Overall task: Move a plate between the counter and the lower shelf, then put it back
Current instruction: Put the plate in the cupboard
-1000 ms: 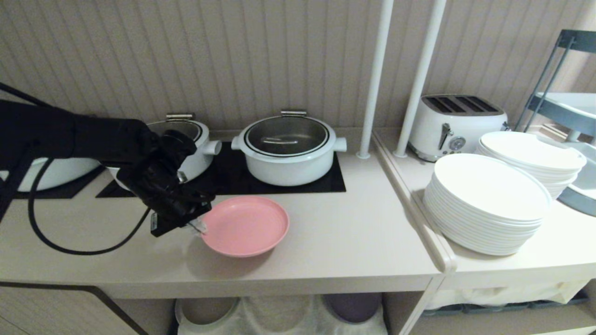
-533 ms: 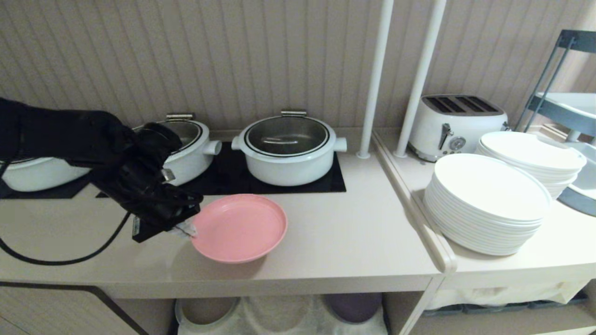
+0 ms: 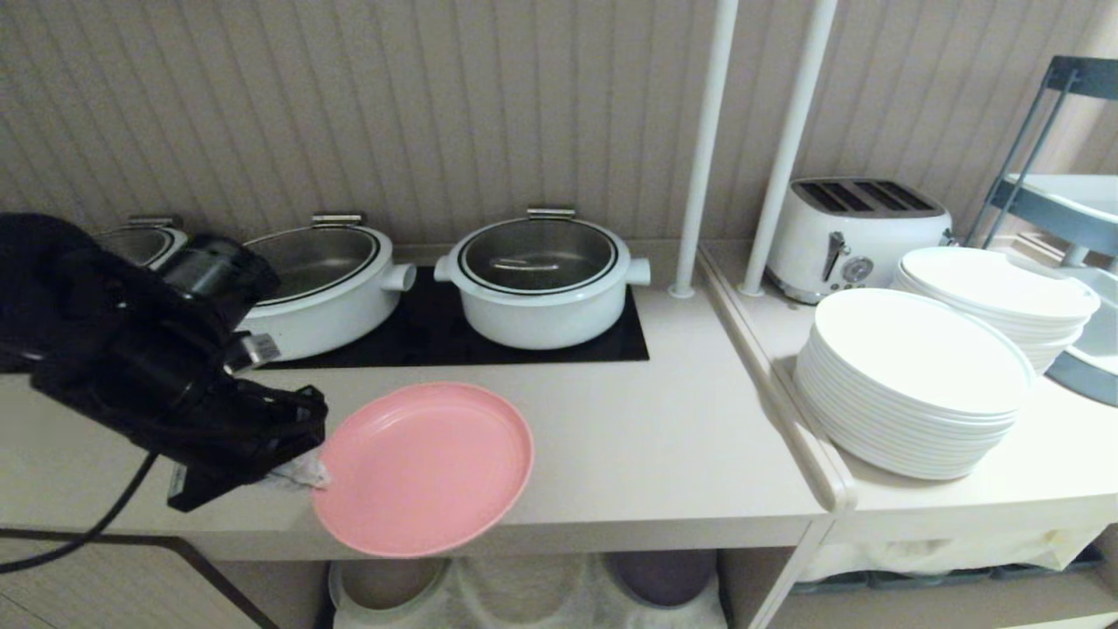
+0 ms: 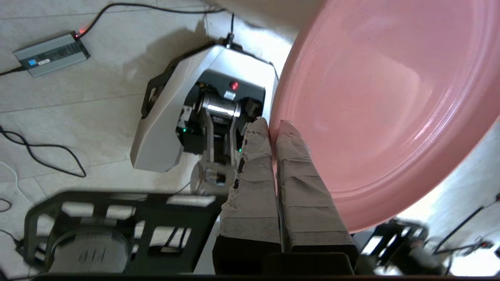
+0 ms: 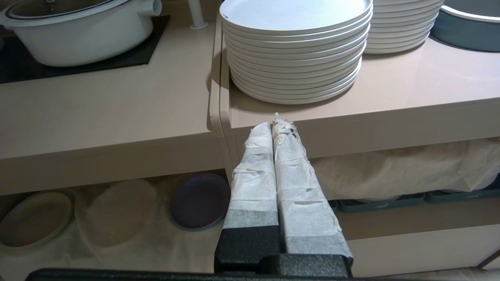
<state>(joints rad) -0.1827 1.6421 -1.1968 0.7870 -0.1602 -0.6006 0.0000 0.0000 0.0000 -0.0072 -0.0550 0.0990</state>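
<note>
At the far left of the head view the left gripper [image 3: 301, 472] is clenched on the near-left rim of the plate [image 3: 425, 467], its taped fingers [image 4: 289, 171] pinching the edge, as the left wrist view shows plainly, with the floor and the robot's base visible beneath. The pink plate hangs tilted, its near part jutting out past the front edge of the counter [image 3: 611, 437], and it seems clear of the surface, though contact at the far rim cannot be ruled out. Behind it two white pots [image 3: 541, 279] sit on a black inset panel. Below the counter's edge lies the lower shelf [image 3: 524, 594], lined with wrinkled white cloth, where a pale plate and a purple plate [image 5: 200, 201] already rest with a beige plate between them. Further right stand the stacked white plates [image 3: 913, 384] and a toaster [image 3: 860, 231] on the adjoining top. The right gripper [image 5: 275, 128] is clamped shut on nothing, parked low in front of the seam between the two counters. The step in hand looks to be the carry from counter to shelf. The next move likely calls for drawing the plate fully clear of the front edge, lowering it, then sliding it level under the counter onto the shelf, keeping the pinch firm so the tilted plate does not slip
</note>
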